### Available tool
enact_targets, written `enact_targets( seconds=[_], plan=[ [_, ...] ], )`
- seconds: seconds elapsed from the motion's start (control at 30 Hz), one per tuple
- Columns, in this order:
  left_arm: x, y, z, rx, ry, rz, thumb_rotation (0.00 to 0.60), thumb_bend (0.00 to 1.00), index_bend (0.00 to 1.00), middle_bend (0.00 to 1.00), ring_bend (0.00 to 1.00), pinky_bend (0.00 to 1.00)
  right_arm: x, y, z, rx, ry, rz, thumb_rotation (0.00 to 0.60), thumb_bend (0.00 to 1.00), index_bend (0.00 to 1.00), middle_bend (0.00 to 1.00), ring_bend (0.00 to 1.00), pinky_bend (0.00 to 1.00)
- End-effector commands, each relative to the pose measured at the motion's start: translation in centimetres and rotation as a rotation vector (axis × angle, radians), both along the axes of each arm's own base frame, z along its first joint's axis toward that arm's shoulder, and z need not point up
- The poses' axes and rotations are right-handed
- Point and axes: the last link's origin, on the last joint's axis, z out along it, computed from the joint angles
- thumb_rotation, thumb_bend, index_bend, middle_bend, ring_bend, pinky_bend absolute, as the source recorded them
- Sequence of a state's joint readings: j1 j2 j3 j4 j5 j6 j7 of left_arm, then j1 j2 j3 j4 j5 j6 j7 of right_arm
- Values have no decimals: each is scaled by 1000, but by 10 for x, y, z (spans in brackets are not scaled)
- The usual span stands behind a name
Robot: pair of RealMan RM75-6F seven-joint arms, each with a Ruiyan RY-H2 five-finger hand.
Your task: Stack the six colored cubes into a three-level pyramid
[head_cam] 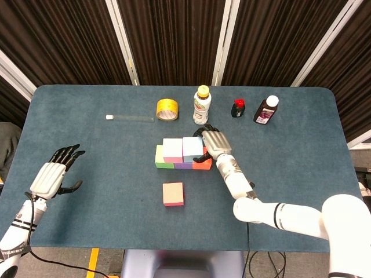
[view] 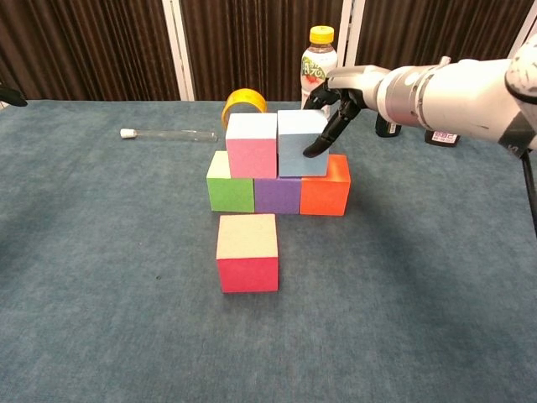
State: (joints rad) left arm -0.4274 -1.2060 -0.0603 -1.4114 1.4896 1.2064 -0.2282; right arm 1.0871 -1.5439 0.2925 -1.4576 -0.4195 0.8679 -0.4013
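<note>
Right hand [view: 340, 105] sits at the right face of the light blue cube [view: 300, 144], thumb on the front face and fingers behind it; the cube is held between them. Looks like a nudge or a release on the second level. Blue cube is tight against the pink cube [view: 252, 146], both resting on the bottom row: green cube [view: 230, 185], purple cube [view: 277, 195], orange cube [view: 325, 186].

Judgement: second level reads complete, so the step in hand is squaring the blue cube over the purple–orange seam, then letting go. Best done with a light sideways press only; a hard push would carry the pink cube off the left end. Draw the fingers away to the right and upward, not across the top.

The last cube, red with a tan top [view: 247, 253], stands alone on the bench [view: 101, 294], just in front of the stack. It belongs on top.

Left hand [head_cam: 55, 174] rests idle with fingers spread, holding nothing, near the left bench edge, well apart from the cubes.

Room: behind the stack stand a yellow tape roll [head_cam: 167, 109] and a drink bottle [head_cam: 201, 105], the bottle near the right hand's knuckles. Open bench lies to the right and front.
</note>
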Motion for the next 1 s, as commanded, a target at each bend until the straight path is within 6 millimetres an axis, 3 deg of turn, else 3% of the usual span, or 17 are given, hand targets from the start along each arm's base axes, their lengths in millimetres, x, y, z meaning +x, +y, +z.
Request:
enact_targets(
  seconds=[0.03,1.0],
  plan=[
    [0,0,0,-2,1,0,600,308,119,0,0,84,1,0,0,0,-2,0,600,274,450,287,130,231],
    [-2,-1,-3,-20,1,11,600,309,108,0,0,84,1,3,0,0,26,12,600,274,447,284,130,217]
  ],
)
